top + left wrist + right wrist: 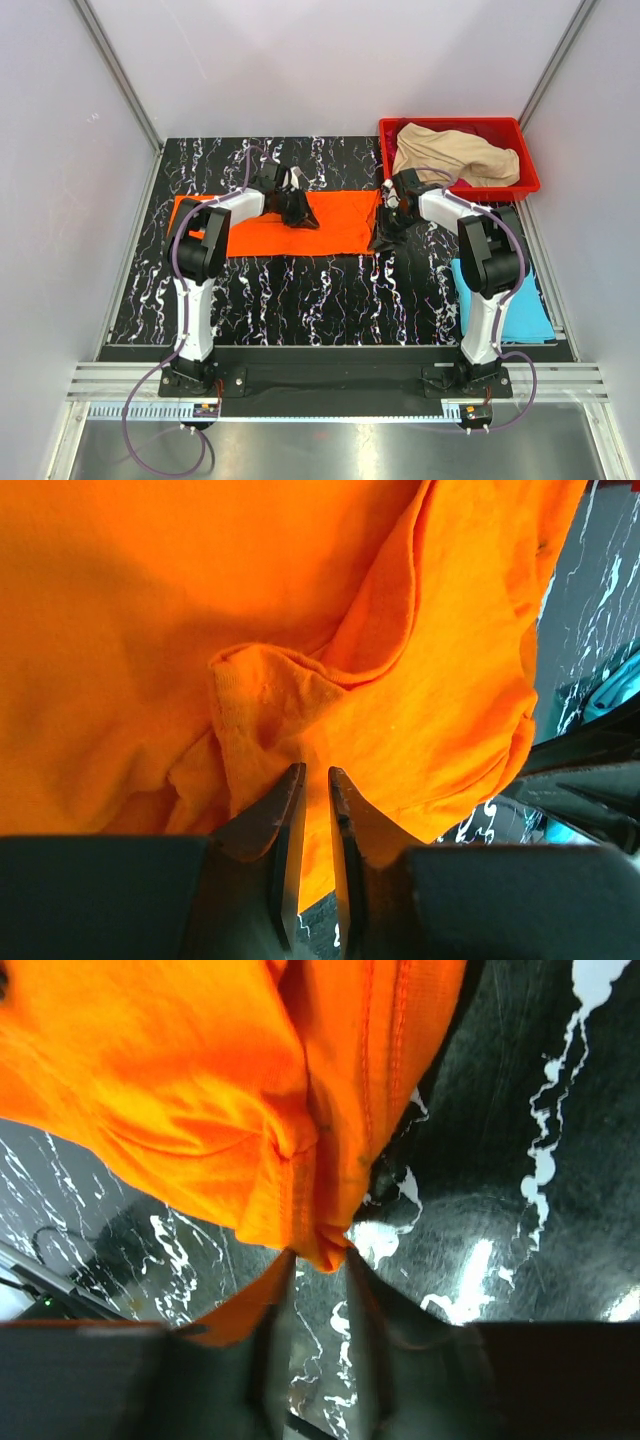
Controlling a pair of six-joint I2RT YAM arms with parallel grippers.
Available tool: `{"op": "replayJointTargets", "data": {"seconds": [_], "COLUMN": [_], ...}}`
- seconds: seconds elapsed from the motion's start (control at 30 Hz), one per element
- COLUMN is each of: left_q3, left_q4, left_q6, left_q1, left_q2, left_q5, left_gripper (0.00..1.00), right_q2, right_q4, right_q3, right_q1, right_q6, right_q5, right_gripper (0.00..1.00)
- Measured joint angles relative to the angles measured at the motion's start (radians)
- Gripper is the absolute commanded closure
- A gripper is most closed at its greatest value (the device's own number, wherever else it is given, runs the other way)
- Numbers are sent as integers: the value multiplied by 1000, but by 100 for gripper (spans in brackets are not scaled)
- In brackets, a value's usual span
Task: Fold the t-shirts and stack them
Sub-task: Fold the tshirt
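1. My left fingers were nearly together, just over the bright orange cloth t-shirt, about midway between its far and near edges.
2. My right fingers stood slightly apart at that shirt's right hem corner. I could not tell whether they gripped it.
3. The orange shirt lay spread across the middle of the black, white-veined bench.
4. A beige cloth t-shirt sat crumpled in the red plastic bin at the far right.
5. A light blue cloth t-shirt lay at the near right.
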Motion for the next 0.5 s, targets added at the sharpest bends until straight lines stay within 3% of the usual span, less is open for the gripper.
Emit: {"op": "replayJointTargets", "data": {"seconds": [0.17,0.33,0.5], "left_q3": [1,11,22], "left_q4": [-14,-42,-74], "left_q6": [3,8,27], "left_q1": [0,2,8], "left_q2": [0,1,3], "left_q5": [-1,-5,-16], "left_gripper": [80,81,83], "right_q2": [19,22,-11], "right_q4": [6,-2,-69], "right_q3": [0,2,6], "right_q1": [4,8,29], "right_q6": [-5,-21,-88], "right_q5": [0,30,196], "right_gripper": [100,100,100]}}
